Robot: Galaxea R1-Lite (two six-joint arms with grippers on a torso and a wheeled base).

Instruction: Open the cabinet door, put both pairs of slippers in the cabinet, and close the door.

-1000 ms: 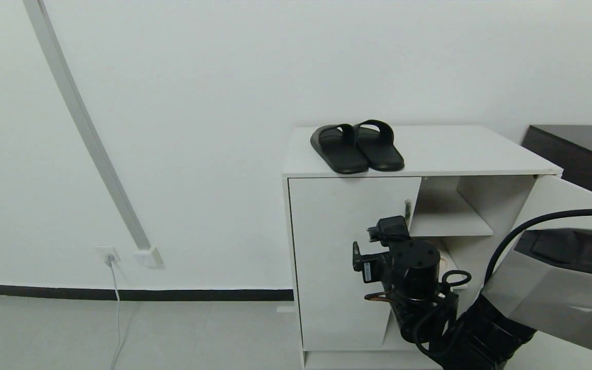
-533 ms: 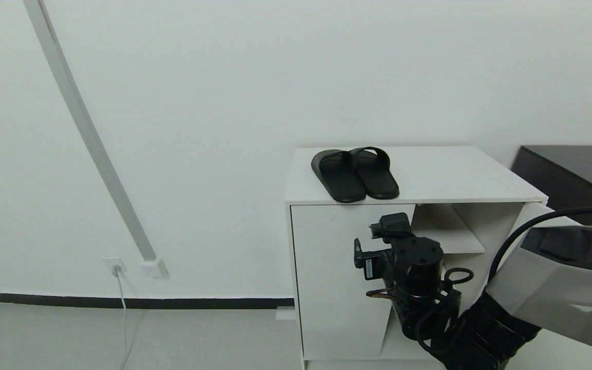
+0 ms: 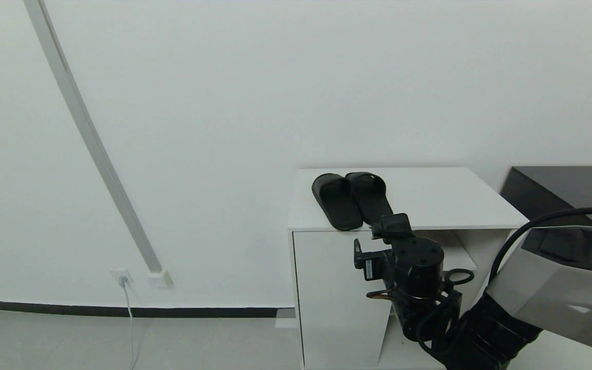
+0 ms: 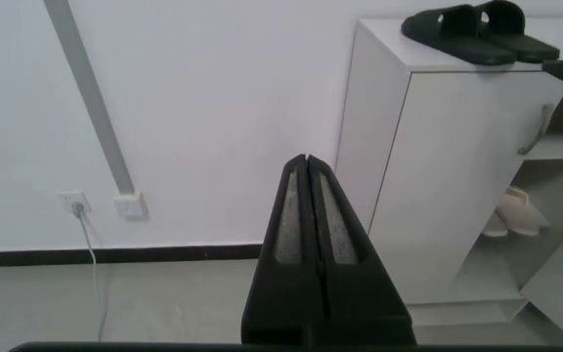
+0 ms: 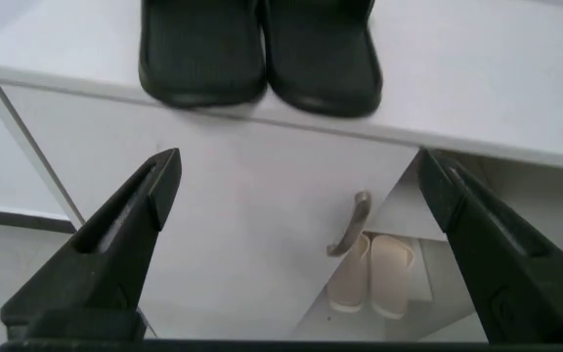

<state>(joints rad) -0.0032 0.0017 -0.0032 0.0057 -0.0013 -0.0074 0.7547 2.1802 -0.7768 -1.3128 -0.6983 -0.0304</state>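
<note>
Black slippers (image 3: 351,203): a pair lying side by side and touching on the cabinet top, heels at its front edge, lower centre of the head frame.
Cream slippers (image 5: 371,274): a second pair, side by side, low inside the cabinet's open right half.
White cabinet (image 3: 337,288): stands against the white wall, lower right of centre in the head frame. Its left door is shut, with a metal handle (image 5: 348,223) at the inner edge. The right half stands open, with a shelf (image 3: 460,257) inside.
Right end effector (image 5: 298,161): released, fingers spread wide with nothing between them. It faces the cabinet front just below the black pair and is clear of the door.
Left end effector (image 4: 306,210): clenched, fingers pressed flat together on nothing, well apart from the cabinet.
Surroundings: a grey cable duct (image 3: 90,139) slants across the left of the head frame down to a wall socket (image 3: 121,277). Dark furniture (image 3: 558,190) sits at the right edge.
</note>
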